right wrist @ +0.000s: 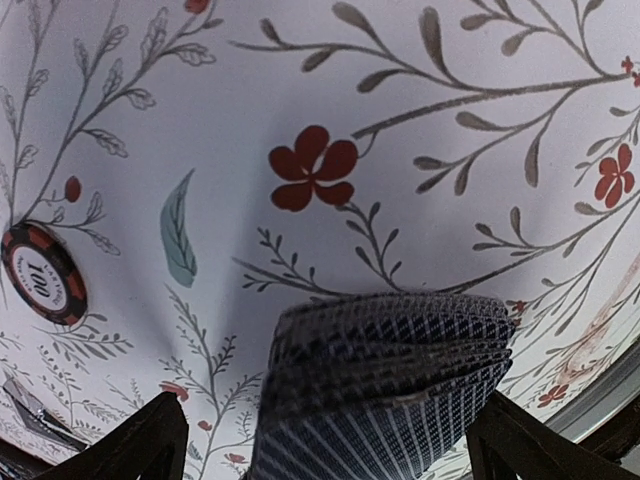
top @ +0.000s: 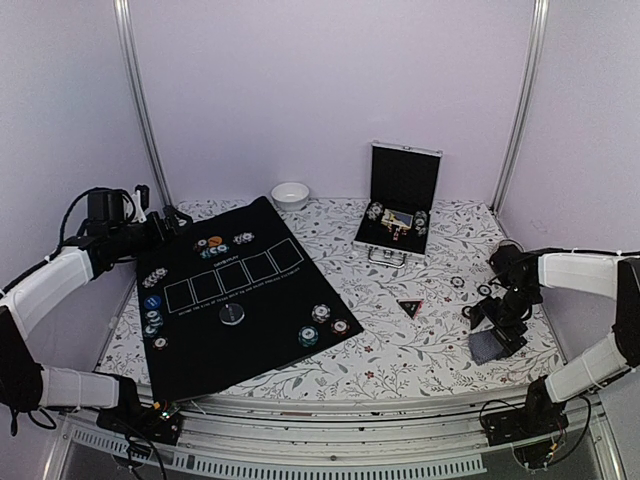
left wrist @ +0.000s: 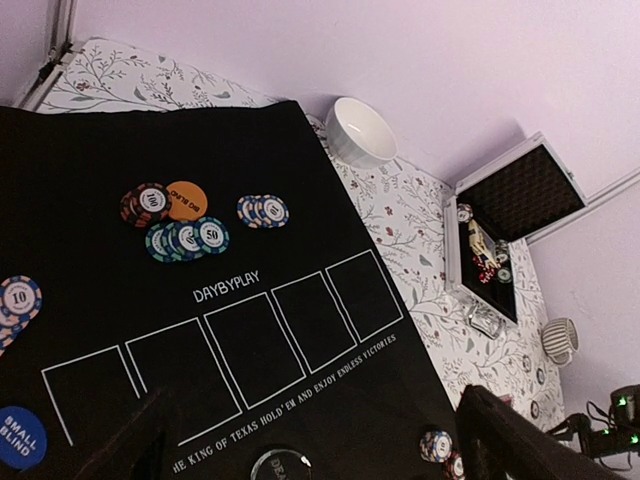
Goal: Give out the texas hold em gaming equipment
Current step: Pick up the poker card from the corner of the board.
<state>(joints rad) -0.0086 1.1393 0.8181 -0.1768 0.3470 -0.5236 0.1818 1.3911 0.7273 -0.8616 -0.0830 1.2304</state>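
1. A folded grey patterned cloth lies on the table [right wrist: 300, 80], well to the right of the black mat [top: 200, 350].
2. The right jaws stand wide open on either side of that cloth and grip nothing; they look set to close on it.
3. The left jaws hang wide open and empty over the mat's far left corner, probably waiting clear of the layout.
4. Poker chips [top: 215, 245] sit in small piles at the mat's far edge, left edge and near right corner, seemingly one group per seat.
5. One red-black chip [right wrist: 42, 275] lies off the mat, near the cloth.
6. The grey button [top: 232, 314] rests on the mat below the card outlines; the triangular marker [top: 410, 306] lies right of the mat.
7. The open case [top: 400, 205], beyond the mat's right side, holds more pieces, so the job looks only partly done.
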